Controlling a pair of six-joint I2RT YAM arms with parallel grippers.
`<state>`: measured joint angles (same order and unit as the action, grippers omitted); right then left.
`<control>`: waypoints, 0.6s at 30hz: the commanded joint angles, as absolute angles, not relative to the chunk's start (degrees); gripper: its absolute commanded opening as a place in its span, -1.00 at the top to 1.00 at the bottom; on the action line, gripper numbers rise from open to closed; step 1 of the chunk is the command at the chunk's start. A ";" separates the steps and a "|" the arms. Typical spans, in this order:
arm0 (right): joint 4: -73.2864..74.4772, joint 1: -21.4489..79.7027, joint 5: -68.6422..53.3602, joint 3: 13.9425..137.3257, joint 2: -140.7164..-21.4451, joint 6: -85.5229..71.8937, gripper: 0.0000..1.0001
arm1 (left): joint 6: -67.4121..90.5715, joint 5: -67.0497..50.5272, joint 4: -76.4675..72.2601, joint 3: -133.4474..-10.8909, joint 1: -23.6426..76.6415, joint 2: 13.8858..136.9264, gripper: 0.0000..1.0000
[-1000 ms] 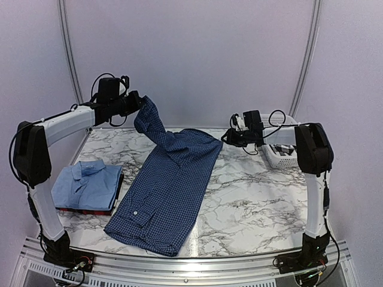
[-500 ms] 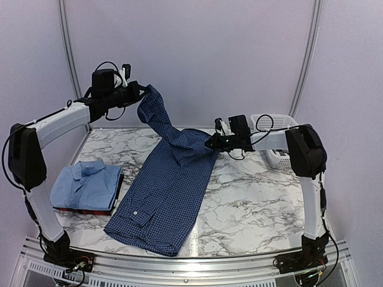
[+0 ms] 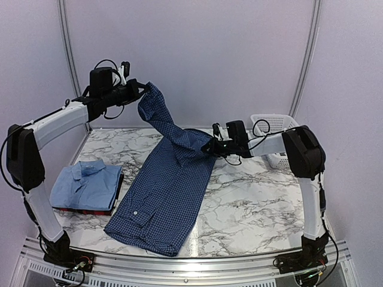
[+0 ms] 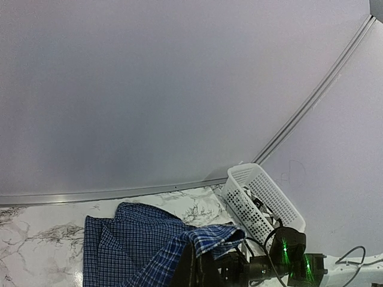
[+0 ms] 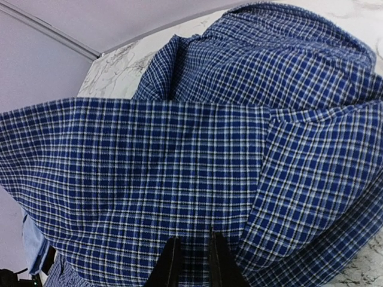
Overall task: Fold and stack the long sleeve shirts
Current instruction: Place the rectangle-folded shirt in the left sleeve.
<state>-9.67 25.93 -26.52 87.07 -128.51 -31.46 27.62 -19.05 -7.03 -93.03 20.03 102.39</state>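
The navy fine-check shirt lies lengthwise down the middle of the marble table. One sleeve is lifted up and left, and my left gripper is shut on its end; in the left wrist view the cuff folds over that gripper. My right gripper is at the shirt's far right shoulder. In the right wrist view its narrow jaws pinch checked cloth. A folded light blue shirt lies at the left on a dark red shirt.
The white lattice basket stands at the back right, behind my right arm. In the left wrist view the basket holds some black-and-white cloth. Grey walls stand close behind and at both sides.
My right gripper has moved a little left and nearer at the navy shirt's far right shoulder and its jaws have narrowed onto the cloth. The left gripper has lifted the sleeve a little higher.
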 commanded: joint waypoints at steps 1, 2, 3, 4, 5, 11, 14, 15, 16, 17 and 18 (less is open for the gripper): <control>-13.17 26.75 -26.42 84.66 -128.00 -33.11 0.74 | 28.99 -18.02 -6.27 -95.01 19.88 102.45 1.00; -13.40 26.80 -26.59 84.55 -128.02 -33.13 0.73 | 30.18 -17.29 -5.32 -95.19 19.87 102.81 1.00; -13.36 26.88 -26.69 84.74 -128.24 -33.13 0.74 | 31.70 -16.11 -4.38 -95.35 19.91 103.18 1.00; -13.28 27.17 -26.64 84.99 -128.55 -33.18 0.74 | 33.98 -14.34 -2.88 -95.32 19.95 103.33 1.00; -13.19 27.30 -26.60 85.19 -128.85 -33.18 0.74 | 36.49 -12.03 -0.92 -94.98 19.94 103.36 1.00; -13.71 28.33 -24.81 84.66 -128.36 -32.90 0.76 | 55.72 -3.53 8.60 -84.45 19.92 100.33 1.00; -13.09 30.04 -21.73 83.38 -125.51 -29.50 0.76 | 62.01 -6.23 7.44 -79.11 19.86 99.27 1.00; -12.88 30.79 -20.21 83.02 -124.30 -28.10 0.74 | 63.74 -7.69 6.77 -78.04 19.79 99.12 1.00; -12.79 31.68 -19.21 82.69 -123.02 -26.45 0.71 | 65.52 -9.32 5.98 -77.07 19.86 99.00 1.00; -12.79 32.39 -18.44 82.25 -121.83 -25.15 0.67 | 67.34 -10.91 4.68 -75.62 19.98 98.77 1.00; -13.20 33.23 -17.86 81.78 -120.63 -24.05 0.62 | 68.86 -12.14 3.52 -74.61 20.01 98.52 1.00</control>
<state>-11.92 29.56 -22.35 82.67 -127.24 -30.11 58.43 -7.73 5.39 -77.25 19.99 101.23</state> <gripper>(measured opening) 0.154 0.003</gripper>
